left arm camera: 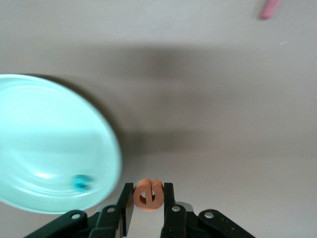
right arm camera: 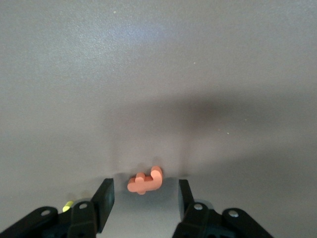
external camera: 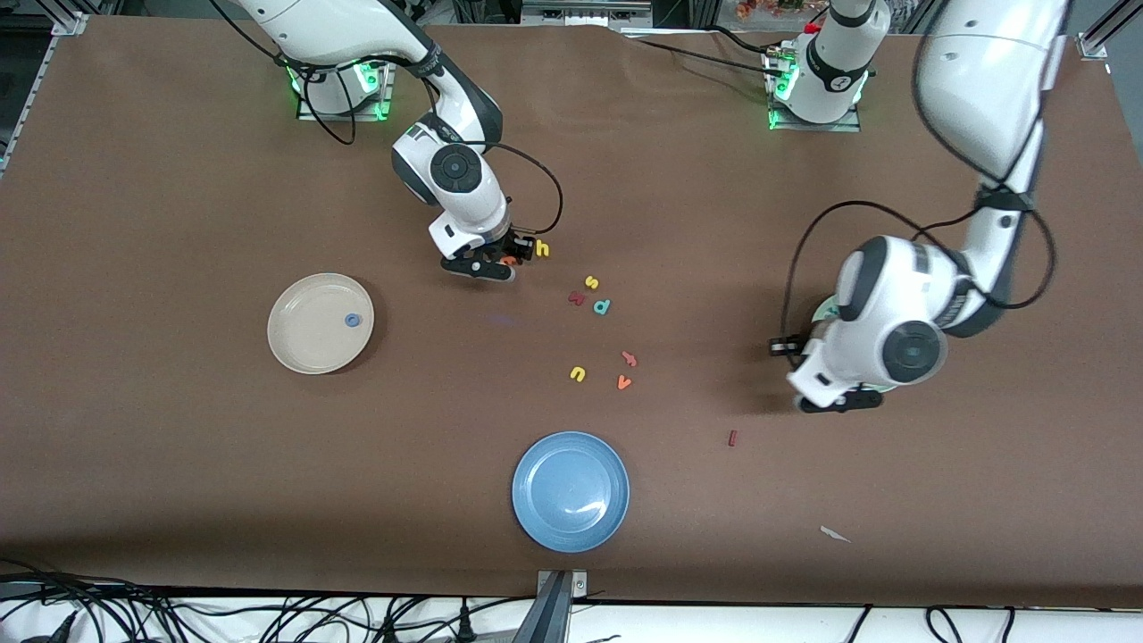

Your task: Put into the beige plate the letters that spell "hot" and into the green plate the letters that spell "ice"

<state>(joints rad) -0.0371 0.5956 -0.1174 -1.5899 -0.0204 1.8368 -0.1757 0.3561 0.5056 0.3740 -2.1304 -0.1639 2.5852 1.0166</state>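
Left tool [left arm camera: 148,198] grips orange "e" [left arm camera: 147,194] — beside green plate [left arm camera: 29,124].

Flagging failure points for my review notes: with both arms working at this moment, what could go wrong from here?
1. The left gripper pinches the tiny orange "e" only at its fingertips beside the green plate; it may slip and land on the table.
2. The right gripper stands open around the orange "t", with the yellow "h" close beside; closing may nudge the "h" or tip the "t" out.
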